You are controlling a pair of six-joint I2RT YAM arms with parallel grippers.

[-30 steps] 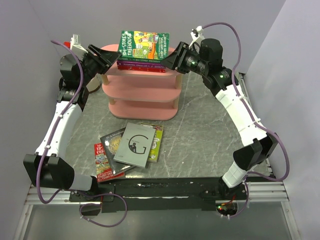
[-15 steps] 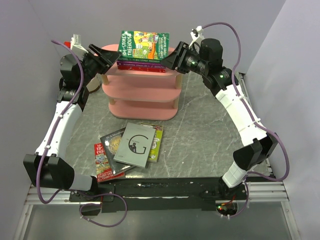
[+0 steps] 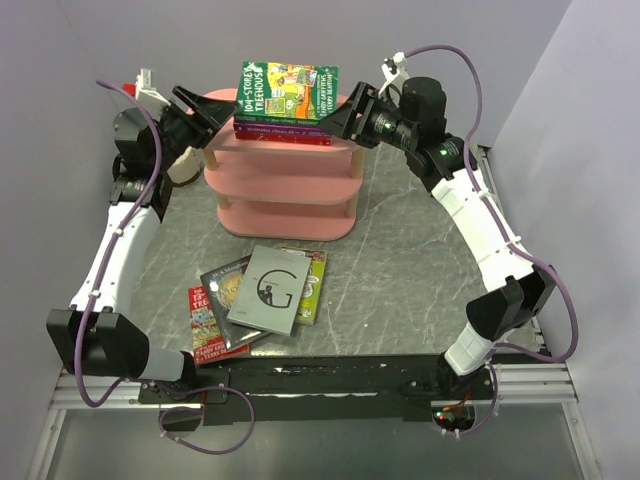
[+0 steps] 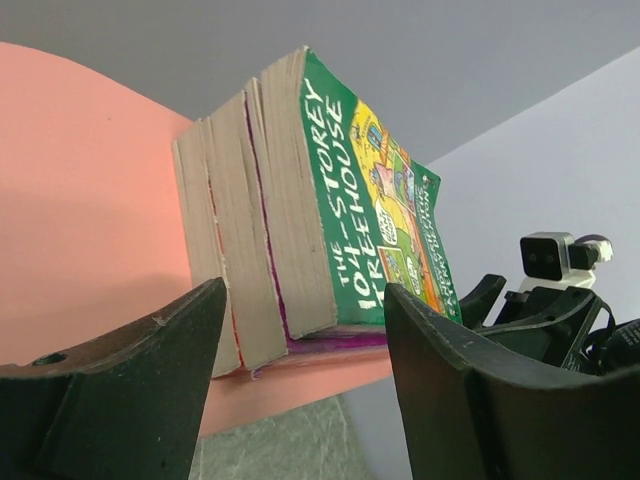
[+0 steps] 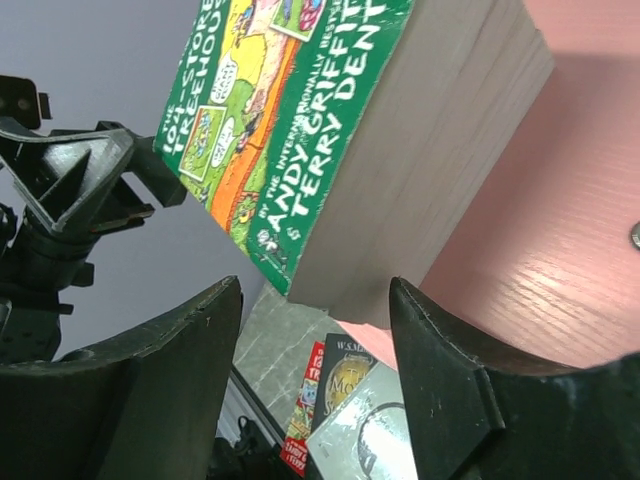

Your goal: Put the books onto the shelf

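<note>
The pink shelf point(image 3: 285, 185) stands at the back of the table. Three books lie stacked on its top board, the green one point(image 3: 288, 92) uppermost over a purple one and a red one. My left gripper point(image 3: 213, 113) is open just off the stack's left end, my right gripper point(image 3: 342, 118) open just off its right end. In the left wrist view the stack's page edges point(image 4: 270, 230) sit beyond my open left gripper point(image 4: 305, 345). The right wrist view shows the green book point(image 5: 290, 110) past my open right gripper point(image 5: 315, 335). Nothing is held.
Several more books lie in a loose pile on the table in front of the shelf: a grey "G" book point(image 3: 268, 288) on top, a dark one point(image 3: 222, 283), a red one point(image 3: 205, 322), a lime-green one point(image 3: 314, 283). Walls stand close on both sides.
Both grippers have opened wider beside the stack. The left gripper has drawn back a little to the left. The stack has not moved.
</note>
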